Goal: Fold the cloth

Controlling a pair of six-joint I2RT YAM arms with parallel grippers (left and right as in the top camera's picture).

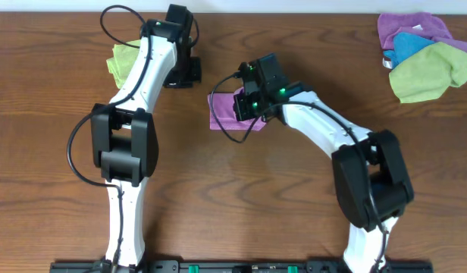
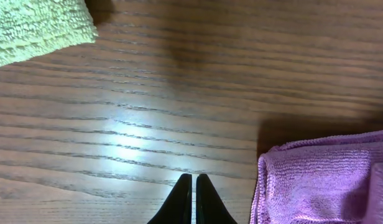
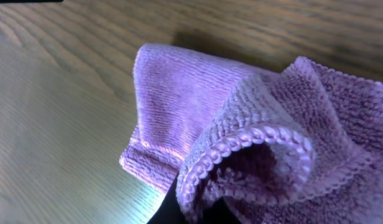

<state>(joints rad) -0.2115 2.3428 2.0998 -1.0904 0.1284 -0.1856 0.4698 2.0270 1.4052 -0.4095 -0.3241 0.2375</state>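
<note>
Brown wood-grain table (image 1: 241,197) fills every view, with glare on the grain in the left wrist view. No room shows past it except a pale strip along the far edge. Left arm (image 1: 135,114) stretches to the far-left part, right arm (image 1: 332,136) reaches in toward centre. Pile of spare cloths (image 1: 423,53) (purple, blue, lime) sits at the far right corner, well apart, probably parked out of the way. The cloth (image 1: 220,114) lies near table centre, partly under the right wrist, bunched and doubled over rather than flat. Lime-green cloth (image 1: 121,61) lies beside the left arm, not the target. Right gripper (image 3: 190,208) pinches a hemmed edge of the cloth, raising it into a curled loop; judged mid-fold, edge held up so it can be carried across. Left gripper (image 2: 193,190) has fingers pressed together on nothing, over bare wood just beside the cloth, likely staying clear of the fold
</note>
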